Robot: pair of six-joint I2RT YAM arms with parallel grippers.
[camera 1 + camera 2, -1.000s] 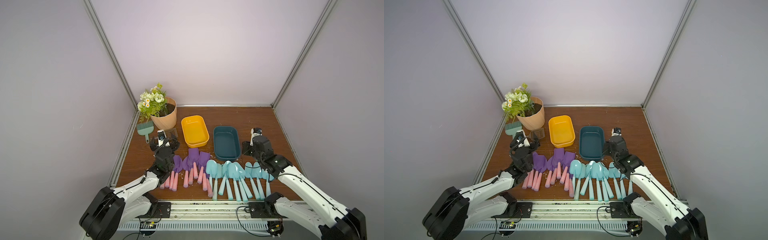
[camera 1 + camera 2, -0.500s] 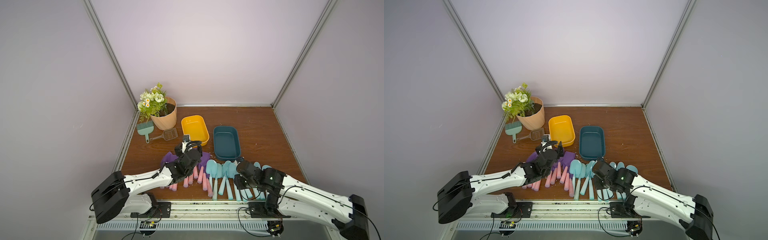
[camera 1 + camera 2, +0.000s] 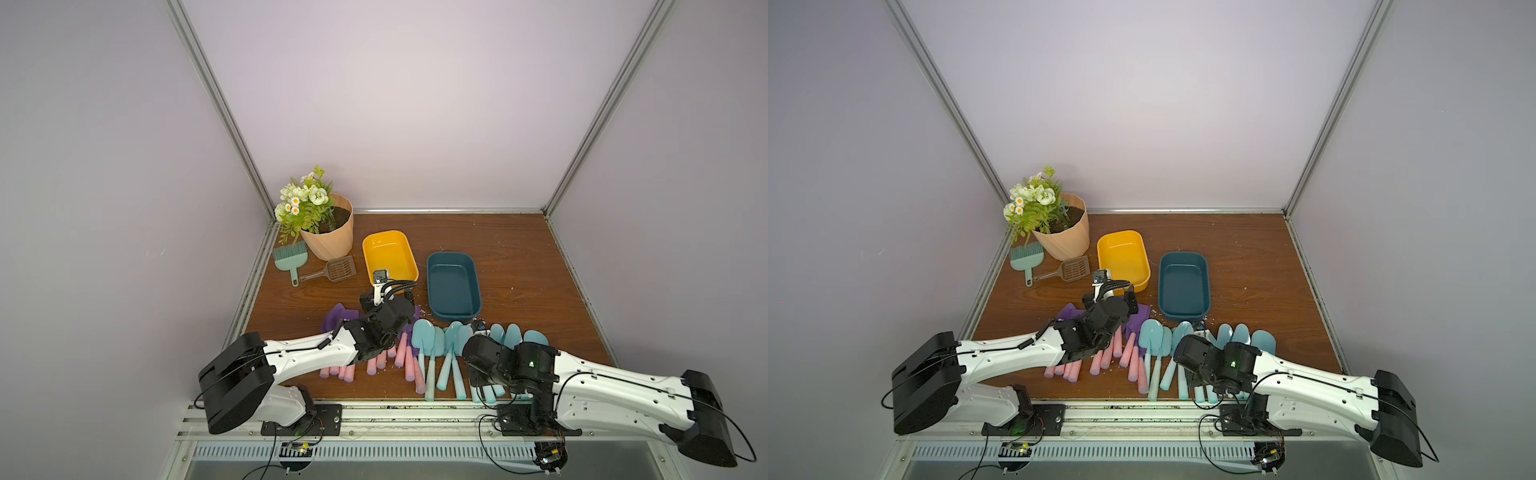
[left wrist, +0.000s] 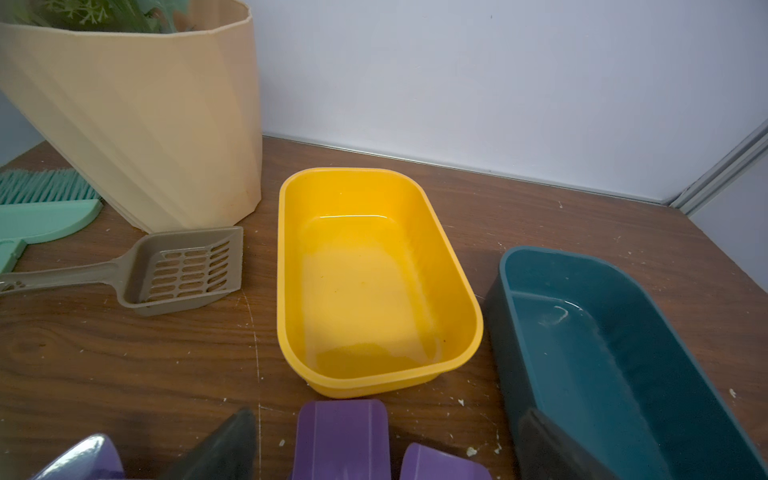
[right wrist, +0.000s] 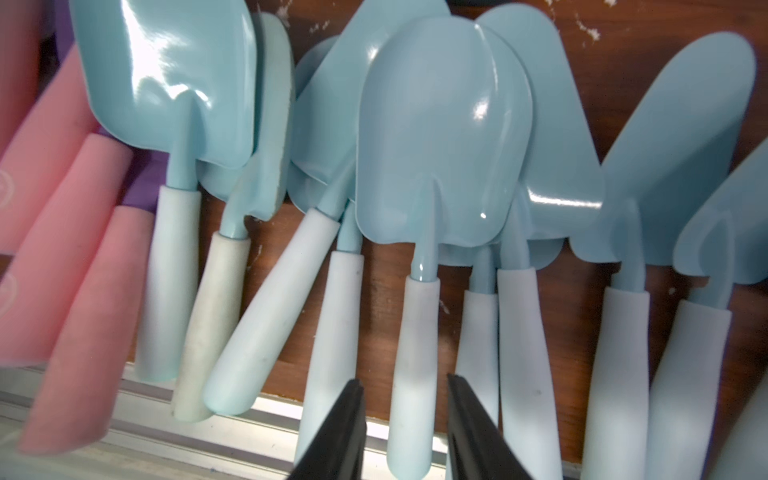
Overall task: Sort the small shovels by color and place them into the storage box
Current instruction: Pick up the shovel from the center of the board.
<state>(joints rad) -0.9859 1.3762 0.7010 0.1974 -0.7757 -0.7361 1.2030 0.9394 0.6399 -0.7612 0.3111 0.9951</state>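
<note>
The right fingers (image 5: 340, 432) stand part open astride the handle of one blue shovel (image 5: 440, 137) in the near-right row, not yet pinching. The left fingers (image 4: 220, 449) gape wide over a purple shovel (image 4: 340, 436), facing the empty yellow box (image 4: 365, 291) just beyond, likely purple's home. The teal box (image 4: 602, 353) to its right probably awaits blue.

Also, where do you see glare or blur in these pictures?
Right wrist view: white glare on the light blue shovel blades, pink handles soft at the edge. Left wrist view: yellow box sharp, faint reflections on its floor. Both top views: even light.
</note>
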